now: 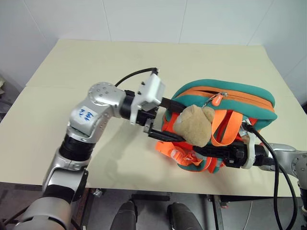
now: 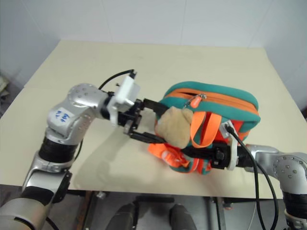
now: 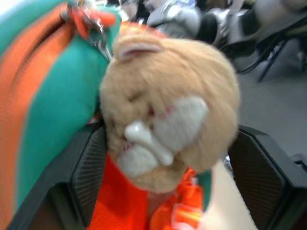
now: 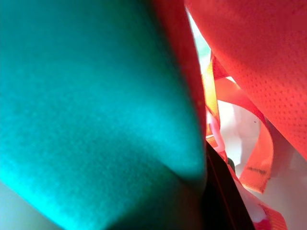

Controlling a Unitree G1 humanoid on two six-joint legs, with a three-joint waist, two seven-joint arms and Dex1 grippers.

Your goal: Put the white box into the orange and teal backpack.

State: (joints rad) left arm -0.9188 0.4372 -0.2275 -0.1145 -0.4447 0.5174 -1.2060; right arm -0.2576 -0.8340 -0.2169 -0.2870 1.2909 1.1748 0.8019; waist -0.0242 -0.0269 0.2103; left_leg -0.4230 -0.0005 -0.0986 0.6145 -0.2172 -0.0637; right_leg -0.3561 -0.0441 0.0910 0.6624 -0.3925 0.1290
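Observation:
The orange and teal backpack (image 1: 240, 98) lies on the table at the right, its zipped top edge facing up. A tan plush bear (image 1: 194, 125) hangs on its front. My left gripper (image 1: 178, 120) is open at the backpack's left end, one black finger (image 3: 88, 177) on each side of the bear. My right gripper (image 1: 204, 149) reaches in from the right under the bear and is shut on the backpack's lower front fabric. Teal fabric (image 4: 96, 105) presses close against it in the right wrist view. The white box is hidden.
The beige table (image 1: 96, 62) stretches bare to the left and behind the backpack. Its front edge runs just below the backpack. Loose orange straps (image 1: 225, 127) hang over the front. A white wall stands behind the table.

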